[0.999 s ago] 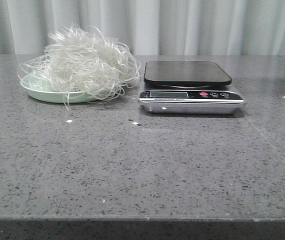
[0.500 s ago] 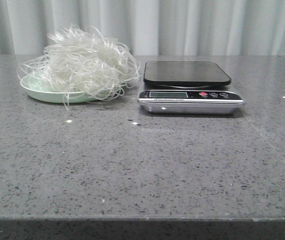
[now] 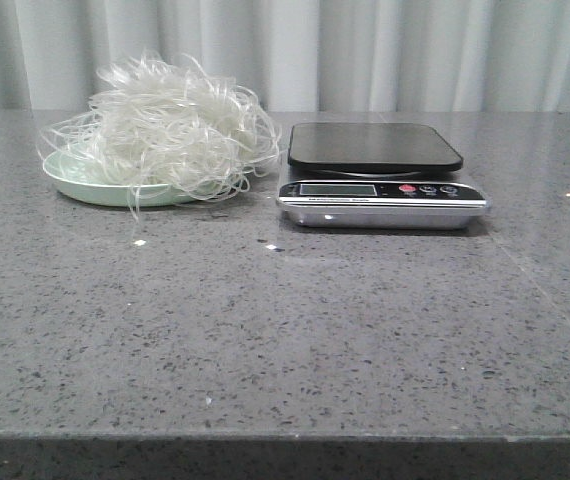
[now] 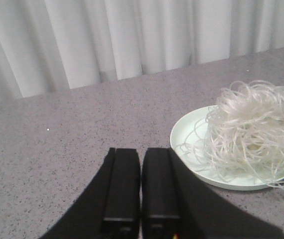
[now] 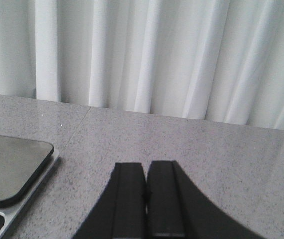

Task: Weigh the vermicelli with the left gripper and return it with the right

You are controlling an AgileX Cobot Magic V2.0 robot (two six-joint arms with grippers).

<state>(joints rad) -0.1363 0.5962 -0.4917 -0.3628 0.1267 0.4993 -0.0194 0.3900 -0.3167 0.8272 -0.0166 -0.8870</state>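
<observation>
The vermicelli (image 3: 170, 125) is a fluffy whitish tangle heaped on a pale green plate (image 3: 75, 180) at the back left of the table. It also shows in the left wrist view (image 4: 254, 132) on the plate (image 4: 192, 137). A kitchen scale (image 3: 375, 150) with a black platform stands just to the right of the plate; its corner shows in the right wrist view (image 5: 12, 172). My left gripper (image 4: 141, 151) is shut and empty, beside the plate and apart from it. My right gripper (image 5: 145, 165) is shut and empty, beside the scale. Neither gripper shows in the front view.
The grey speckled table (image 3: 285, 330) ends at a front edge near the bottom of the front view. A pale pleated curtain (image 3: 365, 50) hangs behind it. Small white specks (image 3: 139, 242) lie in front of the plate.
</observation>
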